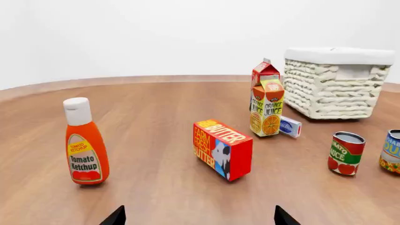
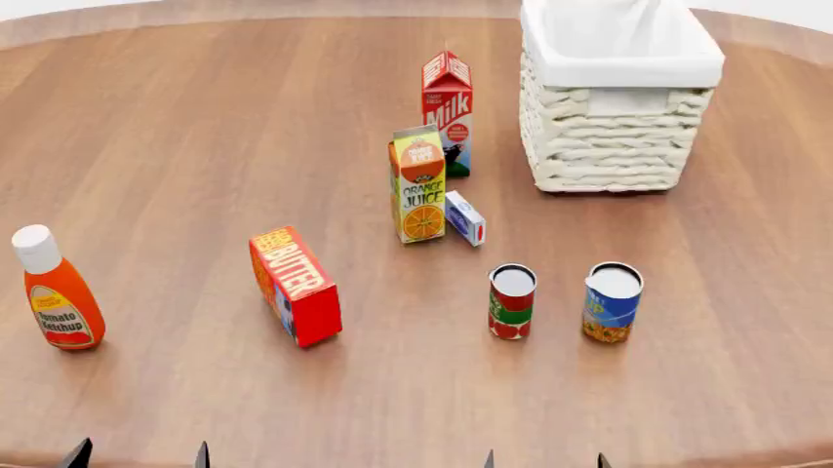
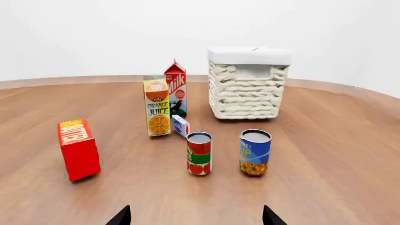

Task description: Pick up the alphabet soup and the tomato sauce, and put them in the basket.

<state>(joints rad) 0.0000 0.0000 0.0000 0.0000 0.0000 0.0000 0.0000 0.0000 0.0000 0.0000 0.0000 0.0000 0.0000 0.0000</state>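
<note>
The alphabet soup (image 2: pixel 612 302), a blue-and-orange can, stands upright on the wooden table right of the tomato sauce (image 2: pixel 512 301), a red-and-green can. Both cans also show in the right wrist view, alphabet soup (image 3: pixel 255 153) and tomato sauce (image 3: pixel 199 153). The cream wicker basket (image 2: pixel 612 146) with a white liner stands behind them at the far right. My left gripper (image 2: pixel 138 455) and right gripper (image 2: pixel 544 460) sit at the table's near edge, both open and empty, well short of the cans. In the left wrist view the tomato sauce (image 1: pixel 345 153) sits far to one side.
A ketchup bottle (image 2: pixel 55 290) stands at the near left. A red butter box (image 2: pixel 296 286) lies left of the cans. An orange juice carton (image 2: pixel 418 185), a milk carton (image 2: pixel 447 107) and a small white-blue box (image 2: pixel 465 217) stand left of the basket.
</note>
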